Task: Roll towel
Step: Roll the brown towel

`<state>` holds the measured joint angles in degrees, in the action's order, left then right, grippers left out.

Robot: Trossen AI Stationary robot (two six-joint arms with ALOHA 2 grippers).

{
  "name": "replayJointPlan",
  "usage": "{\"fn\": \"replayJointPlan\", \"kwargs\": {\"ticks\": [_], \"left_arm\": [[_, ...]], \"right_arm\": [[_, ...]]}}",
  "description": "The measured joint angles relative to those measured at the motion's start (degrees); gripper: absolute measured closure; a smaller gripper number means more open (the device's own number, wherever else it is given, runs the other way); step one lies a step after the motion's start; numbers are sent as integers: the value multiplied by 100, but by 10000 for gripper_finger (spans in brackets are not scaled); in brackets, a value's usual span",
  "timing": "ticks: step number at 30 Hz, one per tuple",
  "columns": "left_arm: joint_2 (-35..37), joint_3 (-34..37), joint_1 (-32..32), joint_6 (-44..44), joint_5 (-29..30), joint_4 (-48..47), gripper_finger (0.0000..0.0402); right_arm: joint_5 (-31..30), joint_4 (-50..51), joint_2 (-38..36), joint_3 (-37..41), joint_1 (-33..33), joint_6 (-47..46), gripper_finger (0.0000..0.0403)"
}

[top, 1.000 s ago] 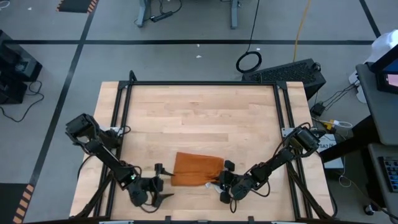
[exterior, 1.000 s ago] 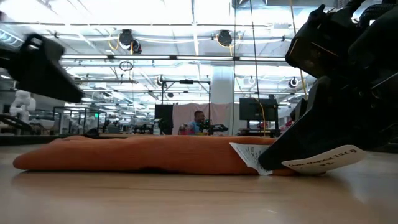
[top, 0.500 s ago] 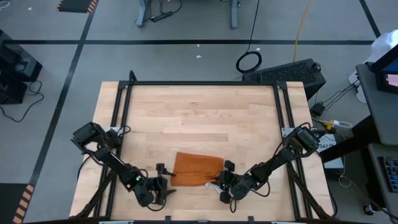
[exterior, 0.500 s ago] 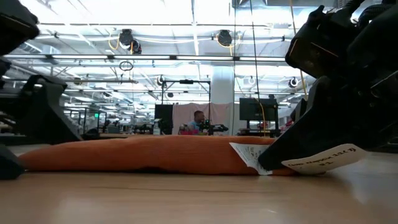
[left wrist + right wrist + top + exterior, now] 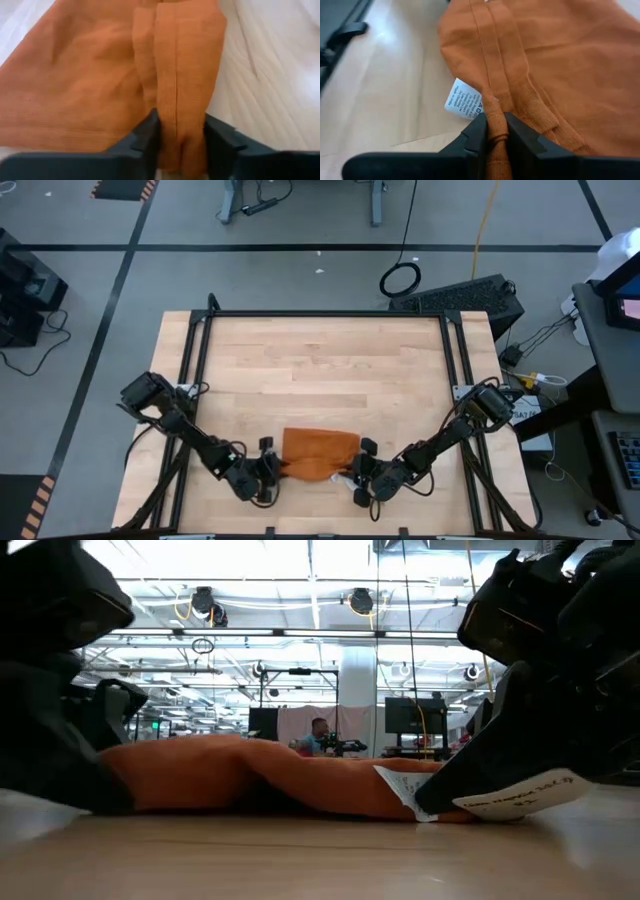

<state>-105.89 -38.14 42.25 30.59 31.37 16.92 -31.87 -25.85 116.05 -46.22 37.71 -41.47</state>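
Pale wooden table [image 5: 320,370], soft rust towel [image 5: 318,453] hem-pinched by left tool [image 5: 270,470] and right tool [image 5: 358,474].

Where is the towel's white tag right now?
In the high view the white tag sits at the towel's near right corner, beside the right gripper, which pinches that edge; the left gripper clamps the opposite end.

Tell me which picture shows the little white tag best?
The right wrist view: the tag lies flat beside the right tool, close enough to show print. The low view shows it edge-on against the towel. From above it is a pale speck. The left wrist view shows only cloth.
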Motion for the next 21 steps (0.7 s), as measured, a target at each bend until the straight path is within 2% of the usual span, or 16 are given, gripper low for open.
{"fn": "replayJointPlan", "kwargs": {"ticks": [3, 5, 7, 10, 14, 18, 21], "left_arm": [[125, 5, -12, 243, -409, -29, 337], [288, 12, -8, 471, -928, -40, 373], [436, 16, -31, 676, -1542, 10, 388], [617, 29, -157, 1047, -2382, 257, 375], [646, 33, -293, 1270, -3139, 426, 354], [643, 34, -535, 1482, -3559, 350, 352], [643, 47, -679, 1687, -3624, 280, 351]], "right_arm": [[437, -24, -55, -2, -15, -76, 351], [776, -53, -123, -1, -9, -91, 351], [1154, -165, -205, 0, -7, -90, 351], [1614, -365, -301, 10, -30, -38, 351], [1949, -450, -449, 28, -91, -215, 351], [2395, -444, -478, 28, -215, -700, 351], [2608, -403, -494, 15, -296, -837, 351]]}}
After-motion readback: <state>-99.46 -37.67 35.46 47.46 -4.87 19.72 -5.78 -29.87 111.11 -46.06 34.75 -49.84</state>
